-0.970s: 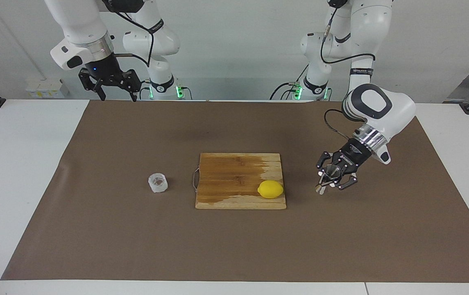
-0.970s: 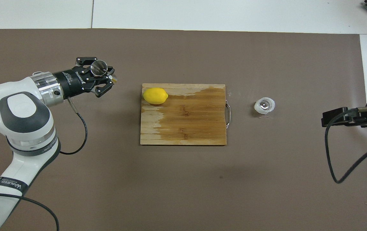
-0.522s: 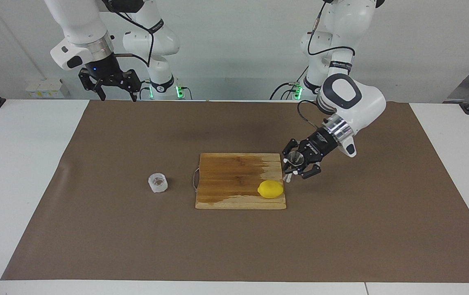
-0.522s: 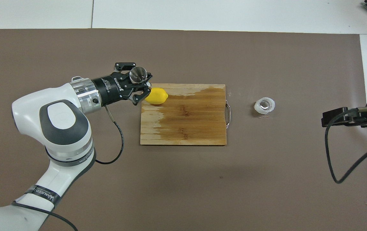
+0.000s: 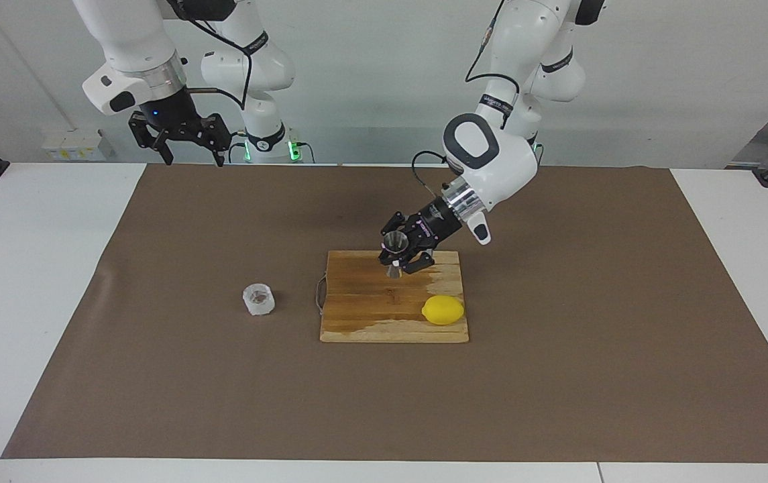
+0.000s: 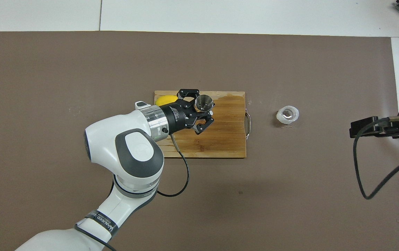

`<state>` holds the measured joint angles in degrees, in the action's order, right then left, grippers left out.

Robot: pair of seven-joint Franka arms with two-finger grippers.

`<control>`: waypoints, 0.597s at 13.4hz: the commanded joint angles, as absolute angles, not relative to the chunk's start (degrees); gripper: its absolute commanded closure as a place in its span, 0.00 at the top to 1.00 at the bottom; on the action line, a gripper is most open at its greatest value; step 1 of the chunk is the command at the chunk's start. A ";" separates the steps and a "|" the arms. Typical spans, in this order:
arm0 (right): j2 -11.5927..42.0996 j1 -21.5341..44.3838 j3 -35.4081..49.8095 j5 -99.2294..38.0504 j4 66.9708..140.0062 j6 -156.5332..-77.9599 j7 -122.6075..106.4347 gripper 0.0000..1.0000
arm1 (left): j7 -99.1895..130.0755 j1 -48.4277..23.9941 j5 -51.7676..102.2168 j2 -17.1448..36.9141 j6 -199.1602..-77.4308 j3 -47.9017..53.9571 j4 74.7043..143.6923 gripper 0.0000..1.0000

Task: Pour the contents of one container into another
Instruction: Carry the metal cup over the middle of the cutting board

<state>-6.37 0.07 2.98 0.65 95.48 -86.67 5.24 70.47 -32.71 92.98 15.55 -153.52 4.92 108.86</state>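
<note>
My left gripper (image 5: pixel 400 259) is shut on the shiny steel hourglass jigger (image 5: pixel 394 248) and holds it upright, mouth up, in the air over the wooden cutting board (image 5: pixel 363 315). In the overhead view the jigger (image 6: pixel 203 103) sits between the fingers of the left gripper (image 6: pixel 204 112). The small squat whitish cup (image 5: pixel 259 299) stands on the brown mat beside the board's handle, toward the right arm's end; it also shows in the overhead view (image 6: pixel 288 115). My right gripper (image 5: pixel 186 155) waits open and empty, raised near its base.
A yellow lemon (image 5: pixel 443 310) lies on the board's corner toward the left arm's end, partly covered by my left arm in the overhead view (image 6: pixel 165 99). The board (image 6: pixel 220 143) has a wire handle (image 5: pixel 320 292). A brown mat (image 5: pixel 155 376) covers the table.
My left arm has carried the jigger from above the mat at its own end of the table to above the cutting board, past the lemon. The right arm and the cup have not moved.
</note>
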 commanded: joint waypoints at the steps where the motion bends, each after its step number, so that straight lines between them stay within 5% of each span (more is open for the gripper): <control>1: -7.29 -0.62 3.25 -0.09 96.15 -86.31 5.80 1.00 | 65.68 -33.49 96.14 20.38 -154.69 5.01 104.50 0.00; 8: -7.29 -0.62 3.25 -0.09 96.15 -86.31 5.80 1.00 | 52.03 -33.22 104.85 23.81 -153.46 5.71 104.94 0.00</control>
